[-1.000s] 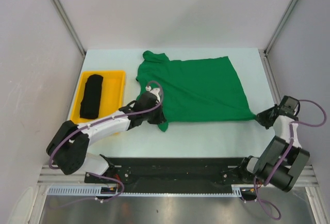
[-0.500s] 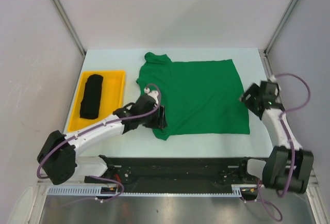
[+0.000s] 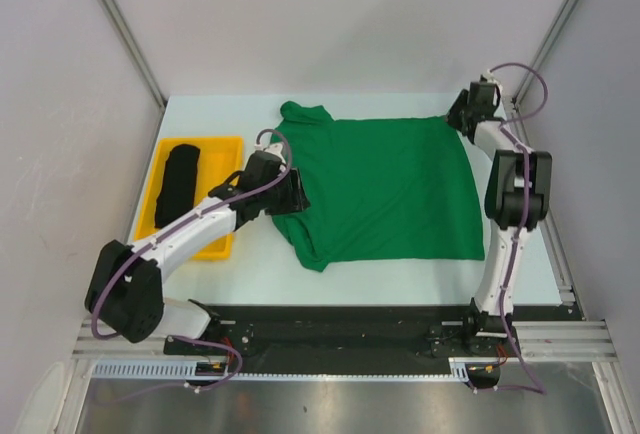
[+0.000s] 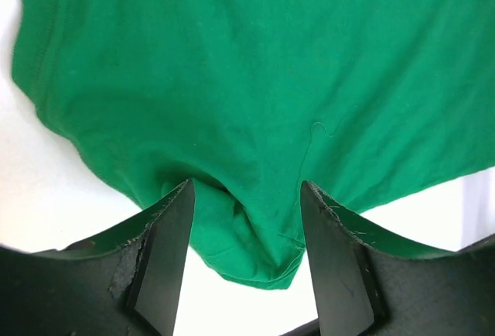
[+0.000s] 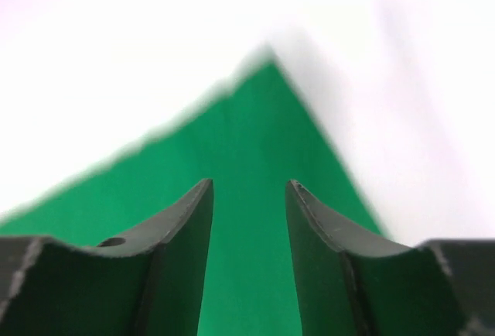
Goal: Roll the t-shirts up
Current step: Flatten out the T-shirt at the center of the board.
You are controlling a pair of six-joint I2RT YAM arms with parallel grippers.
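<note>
A yellow tray sits at the far left of the pale table. In it lies the black shirt, already rolled into a tight log.

Just right of the tray, the left claw hangs over the left edge of the green shirt, near a sleeve. Its jaws stand well apart, in the air well above the green cloth. They are not pinching it, so this claw holds nothing.

The green shirt lies spread flat across the middle of the table. Its collar is toward the far left and its hem is to the right. It is not yet rolled.

At the far right corner of the hem, the right claw points at the cloth. Its jaws are moderately apart, with nothing between them.

The step in hand looks like taking hold of the shirt at its far right corner with the right claw, to straighten or fold it before rolling. To do it well, that claw should come down until its jaws straddle the cloth edge, then close firmly. It should then keep the cloth lightly taut, so no wrinkle gets rolled in.
</note>
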